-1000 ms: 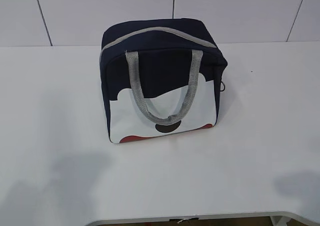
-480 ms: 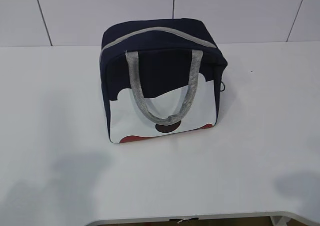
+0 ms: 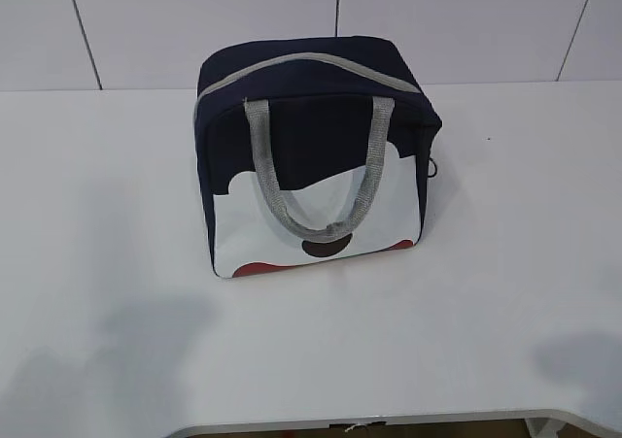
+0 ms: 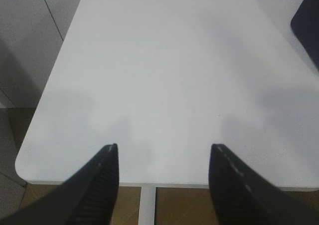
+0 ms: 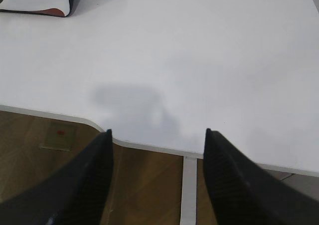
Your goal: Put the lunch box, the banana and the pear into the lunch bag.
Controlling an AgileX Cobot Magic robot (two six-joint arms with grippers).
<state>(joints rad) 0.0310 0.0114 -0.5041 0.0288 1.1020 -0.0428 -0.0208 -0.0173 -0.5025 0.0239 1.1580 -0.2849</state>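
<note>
Lunch bag (image 3: 316,156) stood zipped on the white tabletop (image 3: 505,263)
Left claw (image 4: 163,147) and right claw (image 5: 157,131) hung over the tabletop's near edge, well apart from the bag, jaws spread wide, holding nothing

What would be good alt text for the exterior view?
A navy lunch bag stands upright on a white table, zipper closed, its grey handles hanging over a white and red front patch. No robot arm, fruit or lunch box appears.
</note>
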